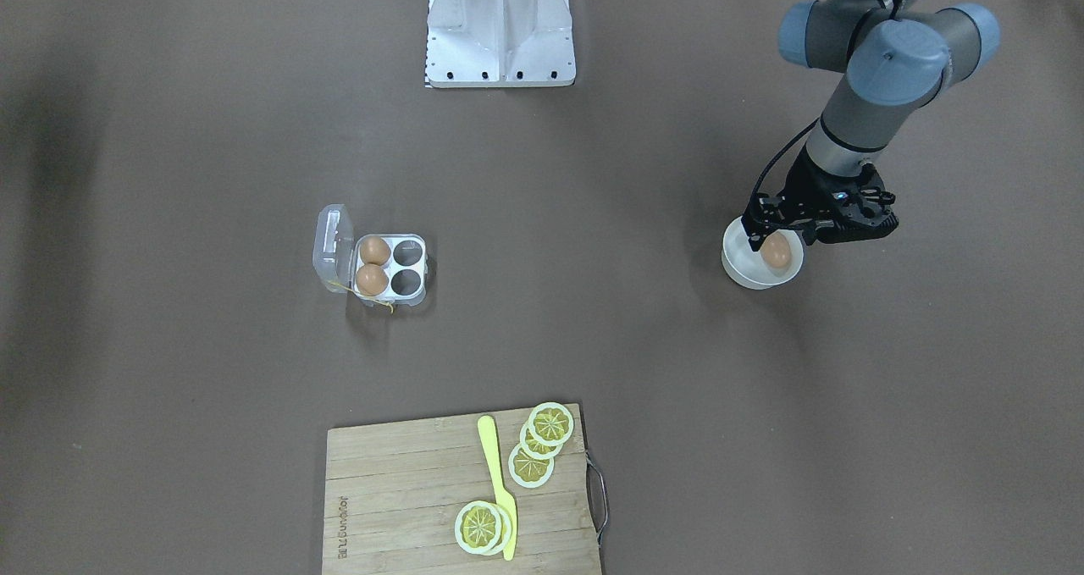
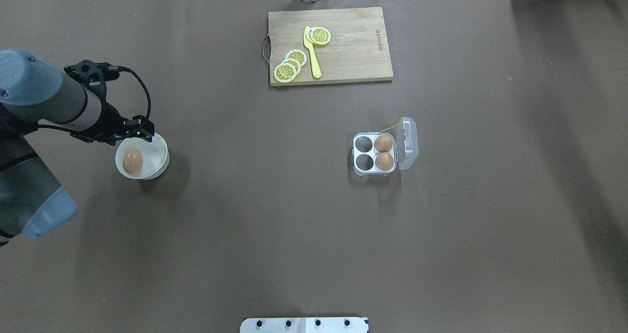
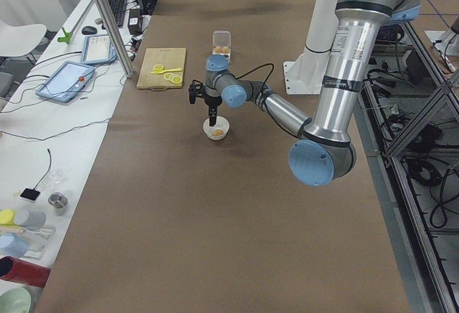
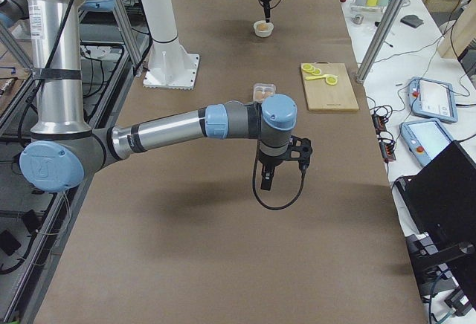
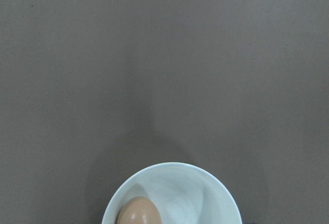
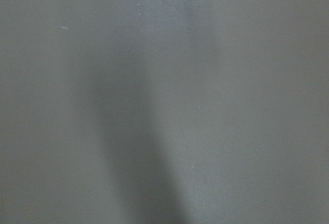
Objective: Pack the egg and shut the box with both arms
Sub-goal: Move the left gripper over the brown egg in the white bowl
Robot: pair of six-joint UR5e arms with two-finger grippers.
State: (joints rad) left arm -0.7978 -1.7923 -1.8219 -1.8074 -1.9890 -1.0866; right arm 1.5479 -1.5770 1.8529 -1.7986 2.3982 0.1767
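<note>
One brown egg (image 1: 775,253) lies in a round white bowl (image 1: 745,274) on my left side; it also shows in the overhead view (image 2: 132,160) and the left wrist view (image 5: 138,211). My left gripper (image 1: 775,234) hangs just above this bowl, fingers apart on either side of the egg, holding nothing. The clear egg box (image 1: 415,294) stands open, lid (image 1: 333,245) tipped back, with two eggs (image 1: 373,251) in the cells by the hinge and two empty cells (image 1: 408,254). My right gripper (image 4: 265,183) hangs over bare table, seen only in the exterior right view; I cannot tell whether it is open or shut.
A wooden cutting board (image 1: 406,490) with several lemon slices (image 1: 531,465) and a yellow knife (image 1: 498,482) lies at the table's far edge. The white metal base (image 1: 500,33) stands on the robot's side. Brown table lies between the bowl and the box.
</note>
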